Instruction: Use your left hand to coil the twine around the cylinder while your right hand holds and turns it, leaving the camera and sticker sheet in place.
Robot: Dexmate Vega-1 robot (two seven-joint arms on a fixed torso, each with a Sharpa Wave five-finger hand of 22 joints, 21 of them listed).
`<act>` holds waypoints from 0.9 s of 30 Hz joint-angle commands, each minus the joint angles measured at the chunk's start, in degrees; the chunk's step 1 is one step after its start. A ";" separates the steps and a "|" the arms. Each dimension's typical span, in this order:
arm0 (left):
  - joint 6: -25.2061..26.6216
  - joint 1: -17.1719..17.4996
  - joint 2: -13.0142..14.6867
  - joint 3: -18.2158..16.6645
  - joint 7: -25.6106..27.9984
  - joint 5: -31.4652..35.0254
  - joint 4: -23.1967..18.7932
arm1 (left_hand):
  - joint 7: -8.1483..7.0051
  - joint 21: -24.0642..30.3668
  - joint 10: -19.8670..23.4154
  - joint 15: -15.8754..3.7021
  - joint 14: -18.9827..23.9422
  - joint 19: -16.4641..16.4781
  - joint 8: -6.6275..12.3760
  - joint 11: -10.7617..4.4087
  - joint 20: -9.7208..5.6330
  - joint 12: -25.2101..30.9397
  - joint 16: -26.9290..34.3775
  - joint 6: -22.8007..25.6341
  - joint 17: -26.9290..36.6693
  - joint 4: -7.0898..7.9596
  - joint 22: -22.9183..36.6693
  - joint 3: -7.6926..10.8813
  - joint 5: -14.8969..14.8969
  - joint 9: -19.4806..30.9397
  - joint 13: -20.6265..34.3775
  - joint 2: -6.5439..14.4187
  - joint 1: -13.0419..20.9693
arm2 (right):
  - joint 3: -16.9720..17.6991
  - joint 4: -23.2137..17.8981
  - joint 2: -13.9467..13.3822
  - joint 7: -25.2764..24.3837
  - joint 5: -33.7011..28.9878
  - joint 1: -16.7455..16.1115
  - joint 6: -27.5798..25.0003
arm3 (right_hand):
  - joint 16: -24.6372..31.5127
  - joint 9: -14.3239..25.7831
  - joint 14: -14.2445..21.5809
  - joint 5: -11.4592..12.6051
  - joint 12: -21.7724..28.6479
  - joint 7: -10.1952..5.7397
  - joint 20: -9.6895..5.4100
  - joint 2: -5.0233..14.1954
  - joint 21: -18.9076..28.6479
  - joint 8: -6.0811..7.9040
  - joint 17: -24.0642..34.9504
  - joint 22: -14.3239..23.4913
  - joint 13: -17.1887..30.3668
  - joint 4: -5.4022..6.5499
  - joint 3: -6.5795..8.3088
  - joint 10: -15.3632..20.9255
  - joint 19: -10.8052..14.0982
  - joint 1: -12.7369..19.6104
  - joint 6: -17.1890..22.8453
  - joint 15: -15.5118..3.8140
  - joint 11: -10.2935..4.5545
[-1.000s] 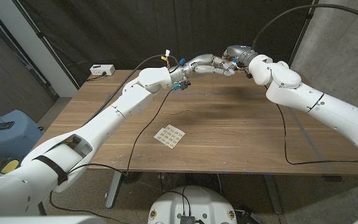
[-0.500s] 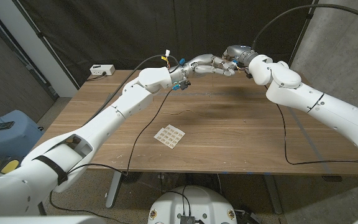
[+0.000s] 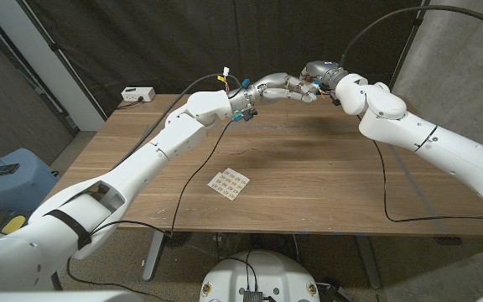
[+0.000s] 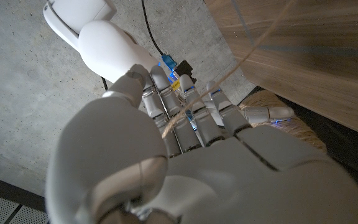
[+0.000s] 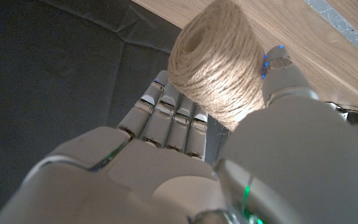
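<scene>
Above the table's far middle my right hand (image 3: 319, 76) grips the twine-wound cylinder (image 5: 219, 62) between its fingers and thumb (image 5: 284, 78). My left hand (image 3: 273, 85) meets it from the left, fingertips against the right hand. In the left wrist view a twine strand (image 4: 178, 120) runs between the left hand's (image 4: 166, 162) fingers and stretches on over the table, with the wound cylinder (image 4: 291, 127) just beyond them. A loose piece of twine (image 3: 246, 151) lies on the wood under the hands. The sticker sheet (image 3: 228, 182) lies flat nearer the front, left of the middle.
A small white box-like device (image 3: 137, 94) sits at the wooden table's (image 3: 325, 184) far left corner. Black cables (image 3: 386, 184) trail over the table from both arms. A concrete wall stands at the right.
</scene>
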 commanded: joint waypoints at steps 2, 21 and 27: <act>2.38 -1.28 -0.12 -4.79 -12.30 -7.72 -5.68 | 0.14 0.28 -0.16 0.49 0.21 0.15 -1.52 0.89 0.04 -3.66 -1.48 -1.32 0.46 0.20 0.33 -1.21 0.89 0.32 3.27 1.25 0.12 | -4.62 12.36 6.74 0.24 0.32 5.03 2.96 | -2.11 0.11 1.48 0.17 -0.01 -3.49 -0.35 8.16 -0.25 -0.04 2.31 0.20 0.48 0.43 -1.39 5.36 0.51 6.90 4.02 -7.45 -5.02; 4.84 -0.77 1.58 0.40 -11.91 -2.20 -0.86 | 0.01 0.33 -1.38 0.74 -0.16 0.29 -2.03 1.00 0.02 -4.66 -1.63 -2.27 0.62 0.10 0.33 -1.39 0.94 0.36 3.50 1.38 0.36 | -3.43 10.36 5.29 0.37 -0.13 5.97 2.53 | -2.44 0.05 1.68 0.15 -0.07 -3.38 -0.29 8.41 -0.27 -0.11 2.43 0.20 0.48 0.58 -1.60 5.43 0.48 6.66 4.04 -7.35 -4.86; 6.62 -0.98 0.94 3.28 -12.42 -1.03 2.07 | 0.02 0.39 -1.37 0.77 -0.14 0.43 -2.06 0.69 -0.17 -4.81 -1.67 -2.25 0.61 0.03 0.34 -1.49 0.93 0.37 3.58 1.23 0.41 | -3.06 9.23 4.58 0.61 -0.81 6.40 2.16 | -2.62 0.01 1.61 0.16 -0.13 -3.53 -0.27 8.50 -0.28 -0.14 2.45 0.20 0.40 0.54 -1.61 5.47 0.45 6.74 4.05 -7.43 -4.96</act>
